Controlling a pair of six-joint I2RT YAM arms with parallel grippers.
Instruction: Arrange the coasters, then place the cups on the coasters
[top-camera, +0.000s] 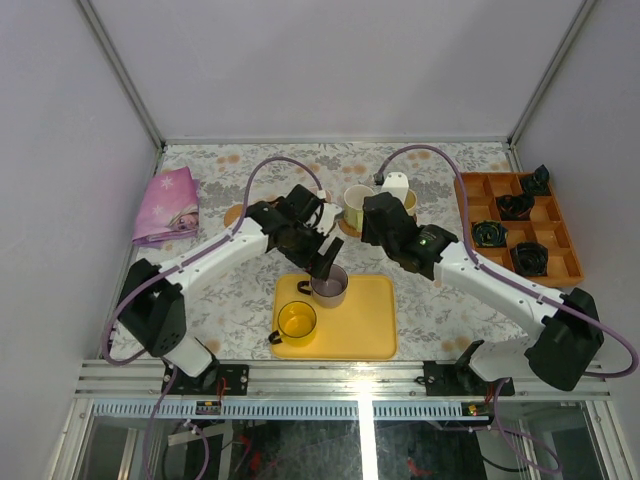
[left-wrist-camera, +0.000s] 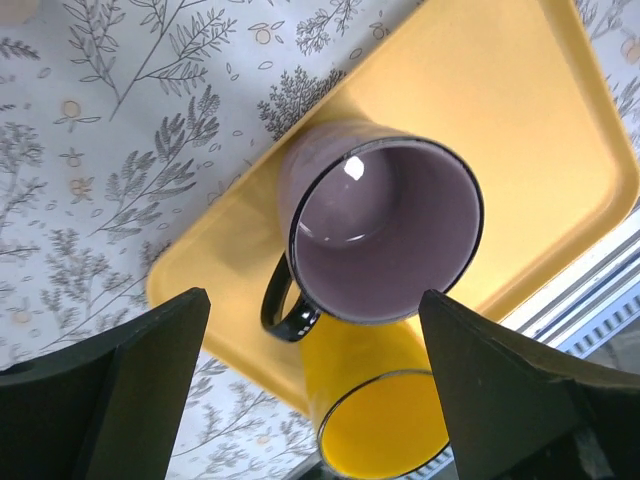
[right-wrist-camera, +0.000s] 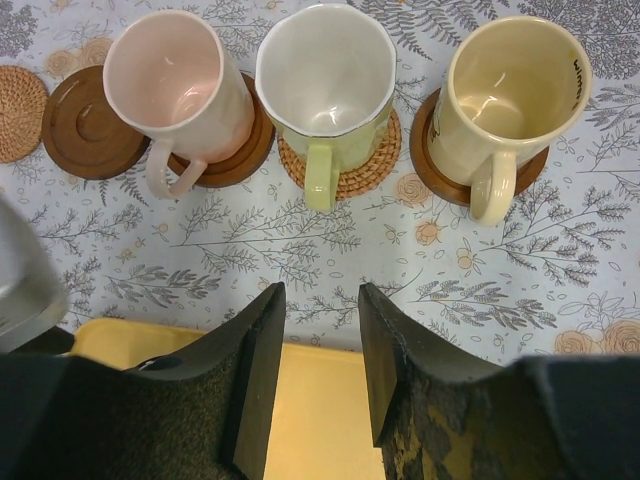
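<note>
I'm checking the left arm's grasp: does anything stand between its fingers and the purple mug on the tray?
Nothing visible does. The left gripper hangs open above the purple mug, a finger on either side in the wrist view. The yellow mug stands close by on the yellow tray but not between them.

Bench (top-camera: 440, 310): wearing a floral cover
Front: yellow tray (top-camera: 372, 325) lying flat
Right: orange box (top-camera: 463, 205) sitting
Left: pink cloth (top-camera: 168, 205) lying
Middle: coasters (right-wrist-camera: 85, 125) lying

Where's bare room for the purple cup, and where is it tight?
Free: the bare wooden coaster left of the pink cup; the cloth strip between cup row and yellow tray. Crowded: tray's left half, purple cup beside yellow cup.
</note>
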